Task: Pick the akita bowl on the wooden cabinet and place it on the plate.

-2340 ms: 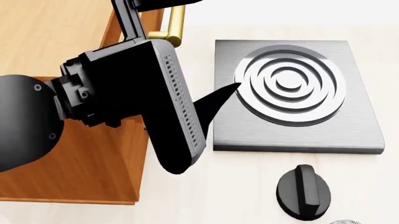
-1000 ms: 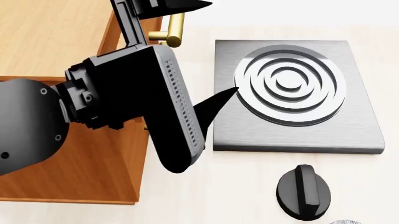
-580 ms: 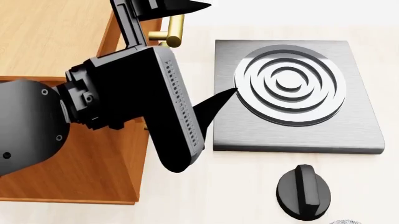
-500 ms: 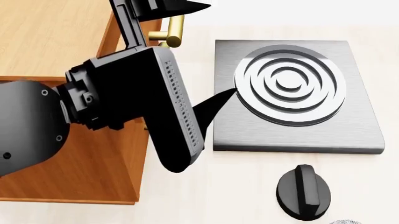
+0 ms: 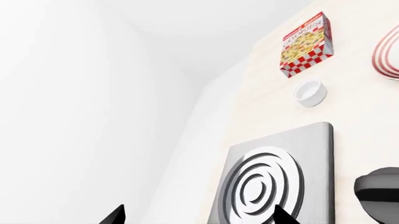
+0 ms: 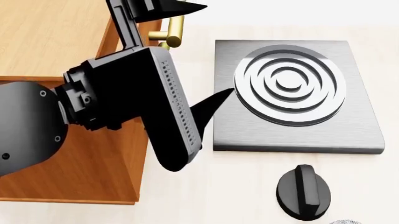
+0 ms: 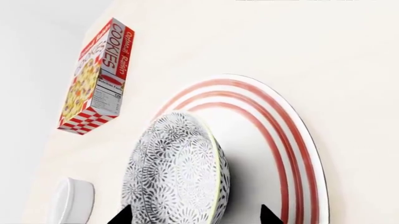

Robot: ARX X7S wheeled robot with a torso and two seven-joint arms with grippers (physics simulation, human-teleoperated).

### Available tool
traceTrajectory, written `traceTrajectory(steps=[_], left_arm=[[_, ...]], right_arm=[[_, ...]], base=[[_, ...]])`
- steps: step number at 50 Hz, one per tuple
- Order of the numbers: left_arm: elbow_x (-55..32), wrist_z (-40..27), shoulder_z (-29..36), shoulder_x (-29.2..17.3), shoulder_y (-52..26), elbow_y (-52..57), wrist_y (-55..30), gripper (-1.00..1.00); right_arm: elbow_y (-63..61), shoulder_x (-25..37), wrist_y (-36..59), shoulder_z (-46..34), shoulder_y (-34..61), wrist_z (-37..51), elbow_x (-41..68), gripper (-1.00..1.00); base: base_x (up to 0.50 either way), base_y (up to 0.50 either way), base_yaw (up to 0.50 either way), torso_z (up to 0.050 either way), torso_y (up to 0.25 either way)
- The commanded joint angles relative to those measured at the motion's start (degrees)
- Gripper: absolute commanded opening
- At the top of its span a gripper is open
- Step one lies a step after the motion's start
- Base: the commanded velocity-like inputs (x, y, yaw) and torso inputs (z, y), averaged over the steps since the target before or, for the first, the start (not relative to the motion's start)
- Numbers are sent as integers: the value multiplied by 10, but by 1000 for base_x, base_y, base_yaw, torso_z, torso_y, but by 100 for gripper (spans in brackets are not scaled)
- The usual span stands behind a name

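Now we see, in the right wrist view, the akita bowl (image 7: 177, 170) sitting on the plate (image 7: 283, 154), between the two dark tips of our right end effector (image 7: 193, 215), which stand wide apart on either side of it; we cannot tell whether they touch it. Near the plate, a cookies box (image 7: 96, 77) and a small white cup (image 7: 72, 200) rest on the pale table (image 7: 262, 37). In the left wrist view, our left end effector (image 5: 196, 217) shows only two tips spread wide with nothing between them, above a steel burner plate (image 5: 274, 182); the same box (image 5: 305, 45), cup (image 5: 309, 92) and an edge of the plate (image 5: 388, 56) lie farther along the table. From the head view, our left arm (image 6: 124, 107) crosses the wooden cabinet (image 6: 50, 37), whose brass handle (image 6: 171, 30) is beside the burner plate (image 6: 293, 93), with a black knob (image 6: 303, 190) near the table's front edge.
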Motion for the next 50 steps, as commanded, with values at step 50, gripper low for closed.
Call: traceTrajectory(steps=[50], left_arm=[[0,10,-29,-5,-5,11,-20,100]], right_arm=[[-270,60,61,8,16,112,73,100]], base=[[0,0,0,0,0]])
